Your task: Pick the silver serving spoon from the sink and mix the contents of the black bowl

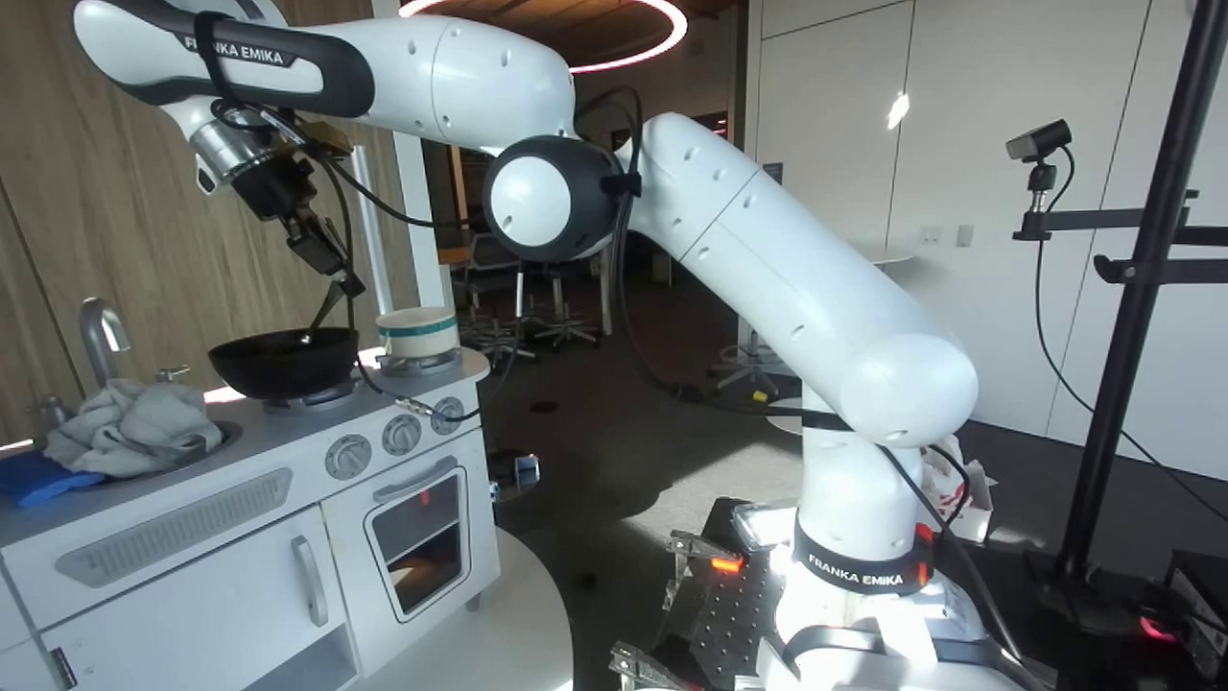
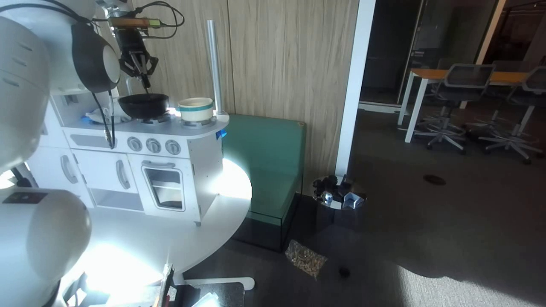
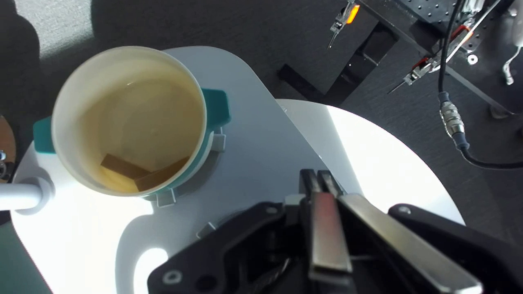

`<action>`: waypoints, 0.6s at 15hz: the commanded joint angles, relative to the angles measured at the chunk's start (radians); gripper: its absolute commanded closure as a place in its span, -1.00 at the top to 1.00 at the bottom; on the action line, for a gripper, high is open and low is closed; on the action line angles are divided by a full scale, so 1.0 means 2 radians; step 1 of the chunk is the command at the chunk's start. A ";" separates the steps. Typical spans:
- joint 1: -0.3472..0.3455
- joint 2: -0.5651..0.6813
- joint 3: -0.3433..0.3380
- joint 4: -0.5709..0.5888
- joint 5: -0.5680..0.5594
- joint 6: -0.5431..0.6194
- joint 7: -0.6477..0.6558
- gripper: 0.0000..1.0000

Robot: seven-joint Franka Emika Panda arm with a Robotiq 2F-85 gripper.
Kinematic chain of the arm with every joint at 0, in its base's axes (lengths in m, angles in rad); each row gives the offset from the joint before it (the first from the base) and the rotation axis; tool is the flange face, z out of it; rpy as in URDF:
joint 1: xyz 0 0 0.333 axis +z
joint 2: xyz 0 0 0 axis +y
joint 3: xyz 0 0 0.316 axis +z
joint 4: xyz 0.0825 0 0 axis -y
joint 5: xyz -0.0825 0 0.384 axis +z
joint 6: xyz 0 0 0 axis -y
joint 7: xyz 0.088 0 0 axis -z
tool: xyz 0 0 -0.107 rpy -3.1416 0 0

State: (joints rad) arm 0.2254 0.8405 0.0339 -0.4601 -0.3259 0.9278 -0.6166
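Note:
The black bowl (image 1: 278, 367) sits on a burner of the toy kitchen. It shows in both exterior views, also here (image 2: 144, 107). My gripper (image 1: 351, 284) is above the bowl, pointing down at a tilt. Its fingers are shut on the silver serving spoon (image 1: 327, 305). The spoon slants down from the fingertips, and its lower end is inside the bowl. In an exterior view the gripper (image 2: 145, 81) shows over the bowl with a short bit of spoon below it. In the wrist view the fingertips (image 3: 319, 179) are almost together; spoon and bowl are hidden there. The bowl's contents are not visible.
A cream pot with a teal band (image 1: 419, 332) stands on the burner beside the bowl; brown pieces lie inside it in the wrist view (image 3: 130, 106). A grey cloth (image 1: 134, 429) lies over the sink near the tap (image 1: 101, 336). A vertical post (image 2: 214, 66) rises behind the pot.

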 commanded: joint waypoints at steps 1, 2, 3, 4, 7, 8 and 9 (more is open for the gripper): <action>0.018 -0.003 -0.010 0.007 -0.002 0.009 -0.004 -0.98; 0.019 -0.006 -0.009 0.003 0.002 0.010 0.000 -0.98; 0.019 -0.007 -0.010 0.003 0.002 0.008 0.001 -0.98; 0.018 -0.007 -0.011 0.002 0.002 0.008 0.001 -0.98; 0.010 -0.009 -0.016 0.006 0.004 0.010 0.013 -0.98; 0.008 -0.010 -0.017 0.007 0.006 0.012 0.018 -0.98; 0.007 -0.013 -0.019 0.004 0.006 0.015 0.022 -0.98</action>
State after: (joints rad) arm 0.2466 0.8354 0.0118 -0.4551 -0.3261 0.9386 -0.5986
